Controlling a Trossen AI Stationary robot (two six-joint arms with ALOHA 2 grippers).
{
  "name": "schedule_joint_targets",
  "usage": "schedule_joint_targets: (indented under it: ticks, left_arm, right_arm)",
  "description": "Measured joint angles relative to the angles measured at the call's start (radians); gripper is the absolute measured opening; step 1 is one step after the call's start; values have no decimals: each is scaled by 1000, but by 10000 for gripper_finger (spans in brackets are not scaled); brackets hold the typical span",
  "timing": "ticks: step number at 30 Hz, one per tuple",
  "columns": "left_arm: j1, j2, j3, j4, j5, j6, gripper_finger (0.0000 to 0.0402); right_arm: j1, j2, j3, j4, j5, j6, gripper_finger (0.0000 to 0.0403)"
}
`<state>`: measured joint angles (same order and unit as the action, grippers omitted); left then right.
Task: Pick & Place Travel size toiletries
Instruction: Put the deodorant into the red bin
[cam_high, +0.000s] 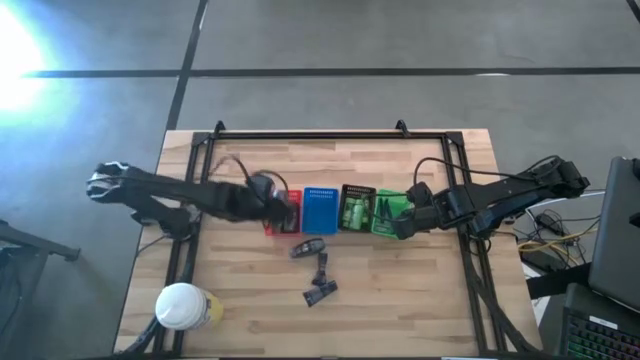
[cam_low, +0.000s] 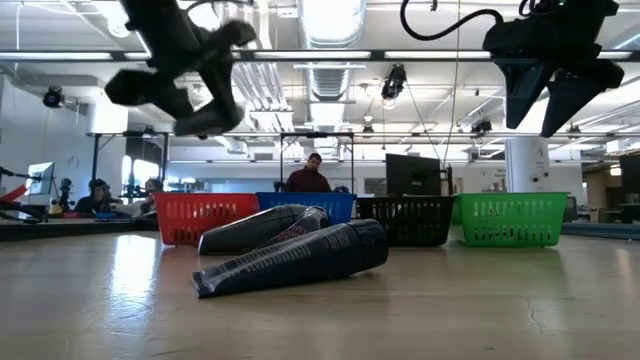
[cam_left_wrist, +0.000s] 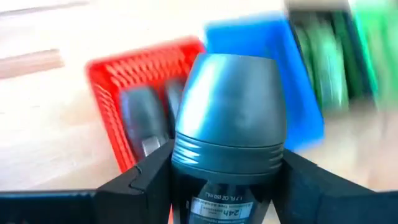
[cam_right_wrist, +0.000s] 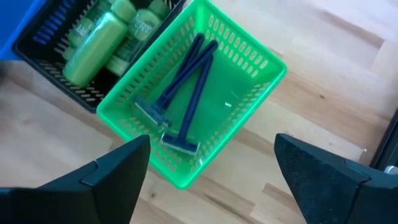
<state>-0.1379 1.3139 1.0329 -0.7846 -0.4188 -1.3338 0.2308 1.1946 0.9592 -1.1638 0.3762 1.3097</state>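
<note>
1. A dark grey roll-on deodorant bottle with a domed cap (cam_left_wrist: 230, 130) is sitting clamped between the fingers of the left claw (cam_high: 272, 203), which is hanging above the red plastic mesh tray (cam_high: 282, 213) at the left end of the tray row.
2. Two more dark grey bottles (cam_left_wrist: 144, 115) are lying side by side inside that red tray.
3. A blue tray (cam_high: 320, 209) is standing just beside the red one, then a black tray (cam_high: 357, 208) holding bright green little bottles (cam_right_wrist: 96, 46).
4. On the bare wooden bench (cam_high: 420, 300), in front of the trays, three dark tubes are lying loose: one near the blue tray (cam_high: 308, 248), one further forward (cam_high: 322, 266) and one nearest the front edge (cam_high: 320, 292).
5. The green mesh tray (cam_right_wrist: 249, 68) at the right end is holding three blue-handled razors (cam_right_wrist: 186, 93).
6. The right claw (cam_right_wrist: 205, 180) is hovering over the green tray with its fingers spread wide apart, holding nothing.
7. A white-topped yellow container (cam_high: 185, 306) is standing at the bench's front left corner.
</note>
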Motion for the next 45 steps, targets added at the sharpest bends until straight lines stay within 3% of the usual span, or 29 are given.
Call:
schedule_joint_targets:
  ticks: [3,7,14,23,27,32,35,38,45]
  left_arm:
    - [102,-53,-69,98,-6,-7,211]
    - [207,-38,-132,169,109,15,211]
    - [230,65,-174,190,173,13,212]
    - [227,93,-106,191,210,125,371]
    - [187,51,-53,198,249,332,393]
    - [36,55,-3,282,331,801,388]
    - [-83,89,4,332,275,1014,381]
    - [-159,159,3,353,153,1067,373]
    - [-168,354,48,386,132,967,357]
  right_arm:
    - [-3,0,0,2,10,-1,329]
    - [-3,0,0,4,13,0,317]
    - [-2,0,0,5,13,-1,300]
    - [-2,0,0,12,13,-1,290]
    - [-2,0,0,14,12,-1,299]
    - [-2,0,0,17,12,-1,316]
    - [-2,0,0,18,12,-4,325]
    - [-2,0,-4,19,12,-3,333]
    - [-3,0,-11,20,-6,-1,348]
